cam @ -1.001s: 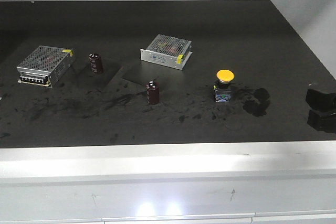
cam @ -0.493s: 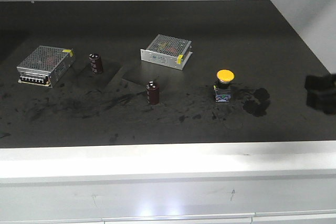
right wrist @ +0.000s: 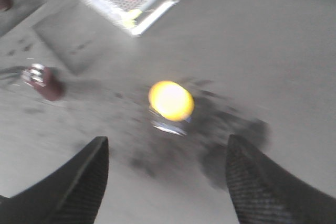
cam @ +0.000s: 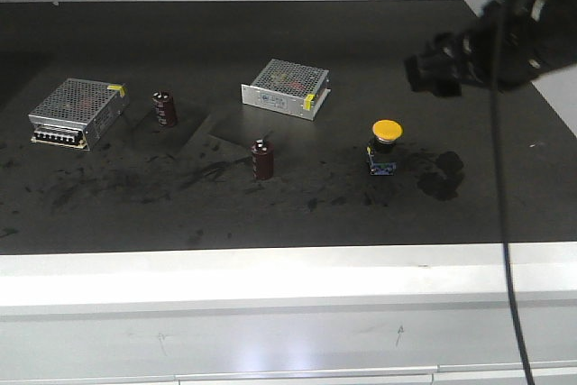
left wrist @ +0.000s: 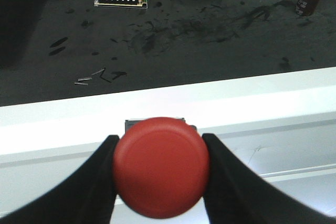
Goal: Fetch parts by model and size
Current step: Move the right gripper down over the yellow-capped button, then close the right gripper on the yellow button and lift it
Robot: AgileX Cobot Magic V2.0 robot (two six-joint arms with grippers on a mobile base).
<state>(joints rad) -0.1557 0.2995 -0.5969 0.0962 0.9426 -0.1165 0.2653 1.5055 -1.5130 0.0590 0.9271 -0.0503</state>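
The yellow-capped switch (cam: pixel 386 146) stands upright on the black table (cam: pixel 379 42), right of centre. It also shows, blurred, in the right wrist view (right wrist: pixel 170 102). My right gripper (cam: pixel 431 72) hangs in the air above and to the right of it, open and empty, and its fingers (right wrist: pixel 79 182) frame the switch from short of it. My left gripper (left wrist: pixel 160 139) is shut on the red-capped switch (left wrist: pixel 160 174), holding it by the cap in front of the table's white front ledge (left wrist: pixel 236 98). The left gripper is out of the front view.
Two silver perforated boxes (cam: pixel 77 112) (cam: pixel 286 87) and two maroon cylinders (cam: pixel 164 108) (cam: pixel 262 159) stand left of the yellow switch. Dark smudges (cam: pixel 442 176) mark the table. A white ledge (cam: pixel 270 277) runs along the front. The right arm's cable (cam: pixel 503 223) hangs down.
My right gripper has risen from low at the table's right edge and swung up and left, now above the yellow switch's right side. The table objects have not moved.
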